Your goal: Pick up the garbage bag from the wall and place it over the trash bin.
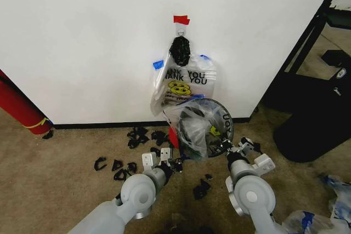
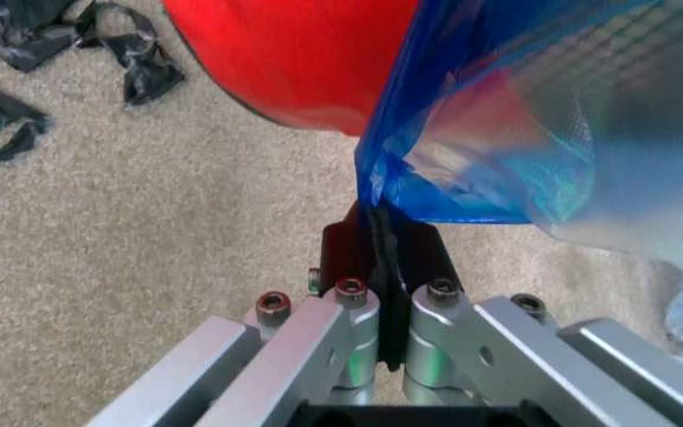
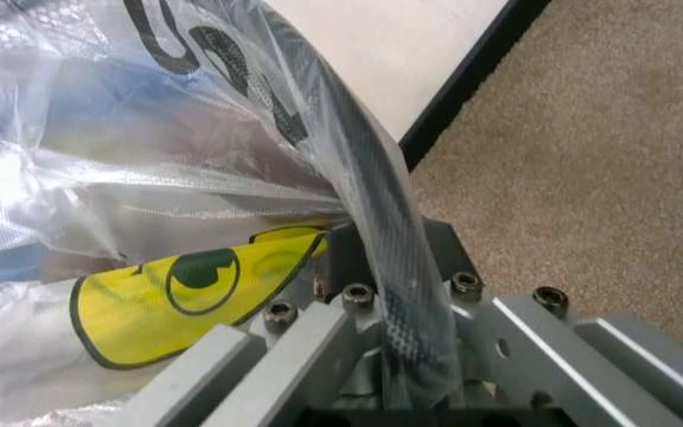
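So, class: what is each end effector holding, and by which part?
Both hold the garbage bag. The left end effector pinches its blue handle edge; the right end effector clamps the bag's stretched clear rim at the trash bin.

left gripper [image 2: 380, 253]: black fingers pressed together, pinching the blue handle edge of the garbage bag [image 2: 519, 133]. the bag's clear film spreads toward 2 o'clock. red base band of the trash bin [image 2: 300, 53] at 12 o'clock. black scraps [image 2: 75, 49] on carpet [image 2: 140, 231] at 10 o'clock.
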{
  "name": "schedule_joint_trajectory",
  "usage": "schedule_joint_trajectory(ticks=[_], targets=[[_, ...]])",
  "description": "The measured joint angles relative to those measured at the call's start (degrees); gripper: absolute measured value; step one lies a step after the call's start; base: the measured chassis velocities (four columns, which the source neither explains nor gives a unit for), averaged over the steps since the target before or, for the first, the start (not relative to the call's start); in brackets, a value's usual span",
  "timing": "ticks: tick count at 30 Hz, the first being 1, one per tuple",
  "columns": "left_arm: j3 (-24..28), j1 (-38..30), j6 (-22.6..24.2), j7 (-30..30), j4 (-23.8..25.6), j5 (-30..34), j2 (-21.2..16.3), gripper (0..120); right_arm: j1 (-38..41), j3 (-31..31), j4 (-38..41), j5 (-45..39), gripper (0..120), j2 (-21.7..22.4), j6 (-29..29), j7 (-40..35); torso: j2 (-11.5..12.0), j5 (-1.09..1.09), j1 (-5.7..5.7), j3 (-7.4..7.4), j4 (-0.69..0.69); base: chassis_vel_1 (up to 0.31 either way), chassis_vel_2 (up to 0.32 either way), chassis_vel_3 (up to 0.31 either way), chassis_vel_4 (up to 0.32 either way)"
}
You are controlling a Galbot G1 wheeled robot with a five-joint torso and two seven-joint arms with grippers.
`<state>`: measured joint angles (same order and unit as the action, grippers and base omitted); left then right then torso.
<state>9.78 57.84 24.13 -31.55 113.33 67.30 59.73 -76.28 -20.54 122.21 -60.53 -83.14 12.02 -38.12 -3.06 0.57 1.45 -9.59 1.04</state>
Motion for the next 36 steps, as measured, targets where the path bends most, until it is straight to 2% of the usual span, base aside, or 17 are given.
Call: schedule_joint_trajectory(ticks=[2, 5, 6, 9, 12, 16, 18, 19, 21, 23, 27, 28, 31, 34, 36], targets=[[-0.12, 0.22, 0.01, 0.0, 0.03, -0.17, -0.08, 0, 0.0, 0.02, 0.0, 0.03, 0, 0.0, 0.02, -0.02, 0.0, 0.0, 0.0, 0.0, 0.0, 0.0, 0.0, 0.0, 0.0], [-1.18, 1.22, 0.48, -0.02, 1.97, -0.51, -1.66, 8, 0.23, -0.09, -0.6, 0.48, 0, 0.08, 0.01, 0.02, 0.0, 0.0, 0.0, 0.0, 0.0, 0.0, 0.0, 0.0, 0.0], [-2.1, 2.07, 0.98, 0.01, 3.7, -1.4, -3.32, 15, 0.4, -0.23, -1.24, 1.17, 0, 0.17, -0.11, 0.19, 0.0, 0.0, 0.0, 0.0, 0.0, 0.0, 0.0, 0.0, 0.0], [-3.58, 3.38, 2.22, 0.11, 5.82, -1.92, -5.45, 22, 0.63, -0.37, -1.8, 1.86, 0, 0.24, -0.28, 0.54, 0.0, 0.01, 0.0, 0.0, 0.0, 0.0, 0.0, 0.0, 0.0], [-5.99, 5.63, 4.33, 0.12, 8.36, -0.54, -7.37, 37, 0.91, -0.43, -2.05, 2.36, 0, 0.47, -0.42, 0.85, 0.0, 0.01, 0.0, 0.0, 0.0, 0.0, 0.0, 0.0, 0.0], [-7.44, 7.42, 4.79, -0.13, 10.04, -0.57, -8.01, 46, 0.95, -0.43, -1.89, 2.63, 0, 0.65, -0.44, 0.87, 0.0, 0.01, 0.0, 0.0, 0.0, 0.0, 0.0, 0.0, 0.0], [-8.73, 8.57, 4.33, -0.32, 11.92, -1.65, -8.44, 59, 0.92, -0.33, -1.82, 4.23, 0, 0.75, -0.78, 1.4, 0.0, 0.01, 0.0, 0.0, -0.01, 0.0, 0.0, 0.0, 0.0], [-9.12, 8.81, 3.95, -0.36, 12.72, -2.25, -8.57, 60, 0.86, -0.3, -1.83, 4.96, 0, 0.75, -0.99, 1.66, 0.0, 0.01, 0.0, 0.0, -0.01, 0.0, 0.0, 0.0, 0.0], [-10.68, 9.08, 3.21, -0.7, 15.74, -4.02, -9.24, 71, 0.42, -0.25, -1.97, 7.31, 0, 0.71, -1.69, 2.38, 0.0, 0.01, 0.0, 0.0, 0.0, 0.0, 0.0, 0.0, 0.0], [-11.39, 9.03, 3.19, -0.83, 17.19, -4.42, -9.66, 71, 0.16, -0.13, -2.16, 8.82, 0, 0.56, -2.08, 2.71, 0.0, 0.0, 0.0, 0.0, 0.0, 0.0, 0.0, 0.0, 0.0], [-13.0, 7.66, 3.71, 0.55, 21.45, -4.52, -11.93, 58, -0.2, 0.78, -2.64, 13.76, 0, 0.05, -3.43, 3.84, 0.0, 0.0, 0.0, 0.0, 0.0, 0.0, 0.0, 0.0, 0.0], [-13.14, 6.45, 4.05, 0.99, 23.02, -4.18, -13.01, 51, -0.25, 1.33, -2.78, 16.07, 0, -0.3, -3.97, 4.24, 0.0, 0.0, 0.0, 0.0, -0.01, 0.0, 0.0, 0.0, 0.0], [-13.14, 5.18, 4.31, 1.11, 24.17, -3.28, -13.83, 44, -0.35, 1.7, -2.92, 17.88, 0, -0.54, -4.4, 4.56, 0.0, 0.0, 0.0, 0.0, 0.0, 0.0, 0.0, 0.0, 0.0], [-13.08, 2.8, 4.34, 1.14, 26.68, 0.18, -14.87, 29, -0.74, 2.4, -3.55, 21.45, 0, -0.64, -5.32, 5.2, 0.0, 0.0, 0.0, 0.0, 0.01, 0.0, 0.0, 0.0, 0.0], [-13.11, 2.23, 4.37, 1.14, 27.49, 1.93, -15.13, 25, -0.72, 2.54, -3.77, 22.05, 0, -0.52, -5.55, 5.24, 0.0, 0.0, 0.0, 0.0, 0.0, 0.0, 0.0, 0.0, 0.0]])
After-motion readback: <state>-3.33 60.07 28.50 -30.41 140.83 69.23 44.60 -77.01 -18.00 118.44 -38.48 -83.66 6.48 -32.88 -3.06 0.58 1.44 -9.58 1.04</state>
